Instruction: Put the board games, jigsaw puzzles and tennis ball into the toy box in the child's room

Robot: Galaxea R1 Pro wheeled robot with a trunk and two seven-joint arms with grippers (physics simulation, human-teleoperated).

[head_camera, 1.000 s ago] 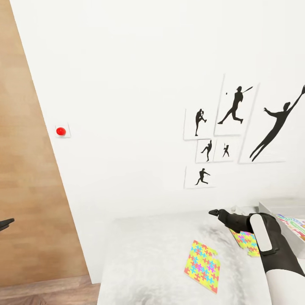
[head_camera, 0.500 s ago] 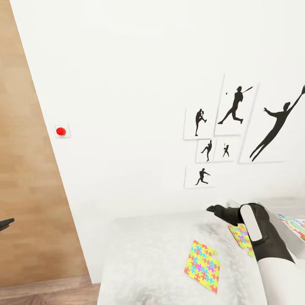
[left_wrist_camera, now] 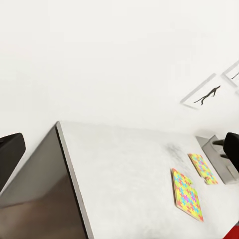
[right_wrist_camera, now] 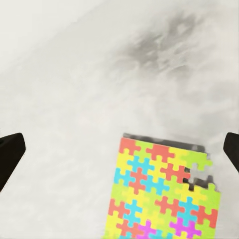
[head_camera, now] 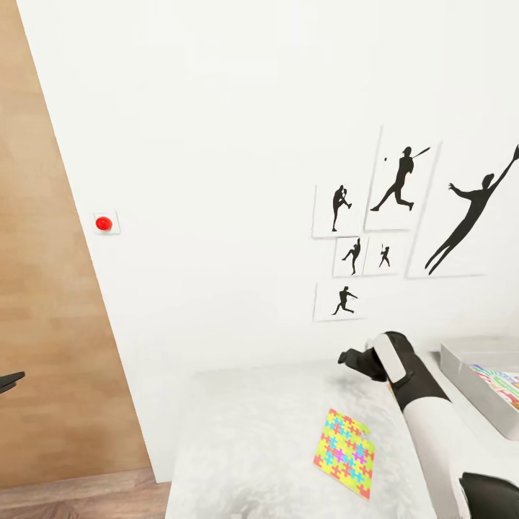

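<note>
Right gripper (head_camera: pixel 353 358) spread wide above the bench by the near jigsaw puzzle, nothing pinched yet.

You have 2 puzzles on the bench (head_camera: pixel 245 432): the near jigsaw puzzle (head_camera: pixel 344 453) lies flat ahead of you, and the far one sits behind your right forearm in the head view, between the near one and the toy box (head_camera: pixel 468 382), which already holds a colourful game box (head_camera: pixel 501 382). The board is thin and flat, so I judge the likeliest slip is fingers skating over it or pushing it toward the wall; come down square on 1 edge. Your forearm lies close to the toy box rim, so a wide swing could knock it. Open bench lies to your left. Only a tip of your left gripper (head_camera: pixel 10 380) shows, well off to the side; whether it is spread I cannot tell.
</note>
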